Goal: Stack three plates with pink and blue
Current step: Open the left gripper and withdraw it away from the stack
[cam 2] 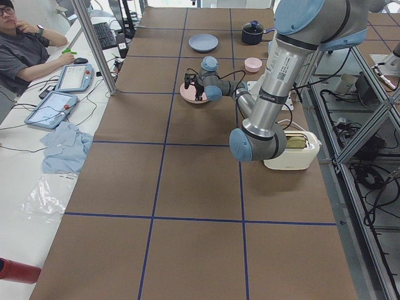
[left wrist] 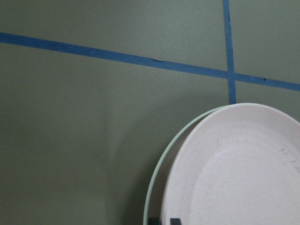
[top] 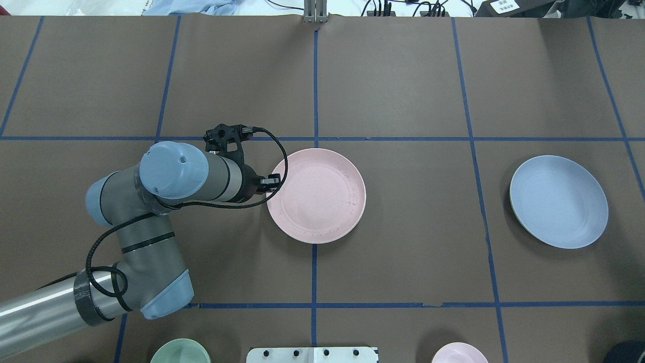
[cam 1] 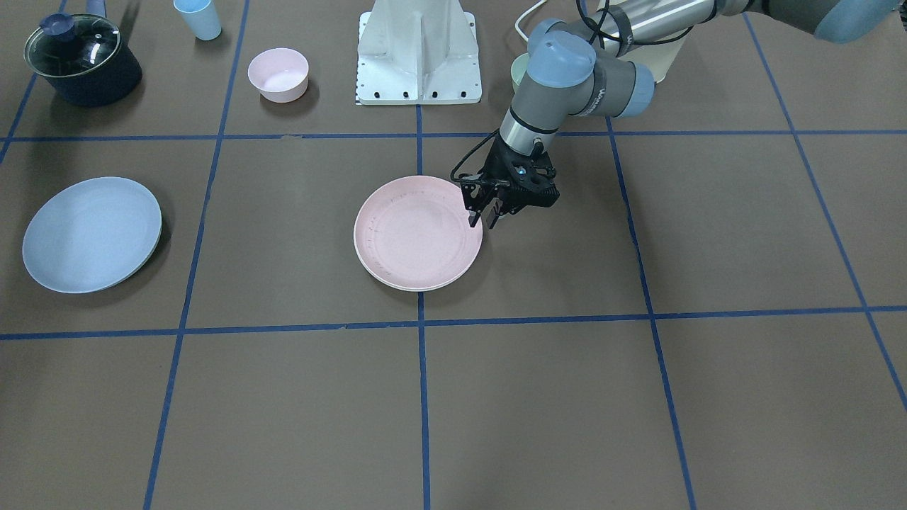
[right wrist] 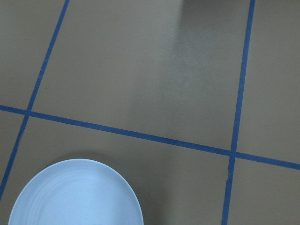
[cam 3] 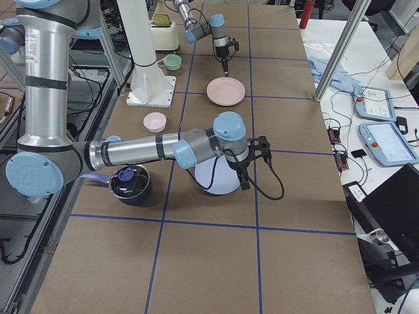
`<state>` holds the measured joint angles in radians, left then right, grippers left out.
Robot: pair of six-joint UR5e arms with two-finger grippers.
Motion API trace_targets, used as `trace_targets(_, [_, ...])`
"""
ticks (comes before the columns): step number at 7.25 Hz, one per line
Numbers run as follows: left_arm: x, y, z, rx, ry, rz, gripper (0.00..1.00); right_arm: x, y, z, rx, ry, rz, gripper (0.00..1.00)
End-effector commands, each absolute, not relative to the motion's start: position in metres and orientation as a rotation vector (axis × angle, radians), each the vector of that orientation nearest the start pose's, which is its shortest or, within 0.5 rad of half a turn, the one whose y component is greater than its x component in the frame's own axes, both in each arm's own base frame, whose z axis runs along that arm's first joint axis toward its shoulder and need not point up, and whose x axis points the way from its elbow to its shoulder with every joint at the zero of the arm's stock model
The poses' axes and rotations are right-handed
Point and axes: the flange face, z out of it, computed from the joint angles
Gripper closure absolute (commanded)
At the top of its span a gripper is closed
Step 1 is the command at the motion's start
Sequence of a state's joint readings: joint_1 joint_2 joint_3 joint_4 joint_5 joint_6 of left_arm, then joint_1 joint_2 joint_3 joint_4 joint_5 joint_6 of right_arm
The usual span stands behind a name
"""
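Observation:
The pale pink plate (cam 1: 418,234) lies on the pale green plate (left wrist: 154,187) at the table's middle; only a thin pale green rim shows under it. My left gripper (cam 1: 483,219) stands at the pink plate's edge on the robot's left side, and its tips straddle the rim in the left wrist view (left wrist: 162,220), opening. The pale blue plate (top: 558,201) lies alone far to the robot's right. My right gripper (cam 3: 243,180) shows only in the exterior right view, over the blue plate (cam 3: 213,180); I cannot tell whether it is open or shut.
A dark pot with a glass lid (cam 1: 81,60), a light blue cup (cam 1: 198,18) and a small pink bowl (cam 1: 278,74) stand near the robot's base (cam 1: 419,57). A small green bowl (top: 180,352) and a white toaster (cam 2: 290,150) are on the robot's left.

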<state>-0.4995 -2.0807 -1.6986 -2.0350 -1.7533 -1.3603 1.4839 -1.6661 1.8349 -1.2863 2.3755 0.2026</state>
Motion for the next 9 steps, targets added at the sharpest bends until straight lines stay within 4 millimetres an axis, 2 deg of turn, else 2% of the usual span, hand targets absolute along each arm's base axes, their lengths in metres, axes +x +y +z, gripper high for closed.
trace_targets(1, [0.479,-0.432,0.240,0.310,1.056,-0.099,0.00,0.014,-0.466,0.536,0.279,-0.863,-0.025,0.00])
trace_targets(2, [0.433,-0.437,0.230,0.352,0.981,-0.024,0.00,0.002,-0.449,0.546,0.288,-0.882,-0.008,0.00])
trace_targets(3, [0.370,-0.456,0.236,0.396,0.909,0.077,0.00,-0.021,-0.424,0.551,0.304,-0.939,0.063,0.00])
trace_targets(4, [0.314,-0.479,0.262,0.439,0.841,0.157,0.00,-0.050,-0.397,0.562,0.312,-0.947,0.091,0.00])
trace_targets(5, [0.266,-0.499,0.292,0.476,0.775,0.224,0.00,-0.076,-0.389,0.566,0.305,-0.934,0.111,0.00])
trace_targets(6, [0.214,-0.510,0.328,0.490,0.722,0.283,0.00,-0.099,-0.384,0.575,0.311,-0.870,0.099,0.00])
trace_targets(7, [0.166,-0.512,0.366,0.497,0.665,0.328,0.00,-0.118,-0.373,0.588,0.326,-0.792,0.074,0.00])
trace_targets(8, [0.138,-0.513,0.384,0.503,0.625,0.347,0.00,-0.128,-0.363,0.598,0.315,-0.766,0.050,0.01])
trace_targets(9, [0.135,-0.513,0.385,0.505,0.621,0.343,0.00,-0.132,-0.357,0.610,0.307,-0.771,0.033,0.08])
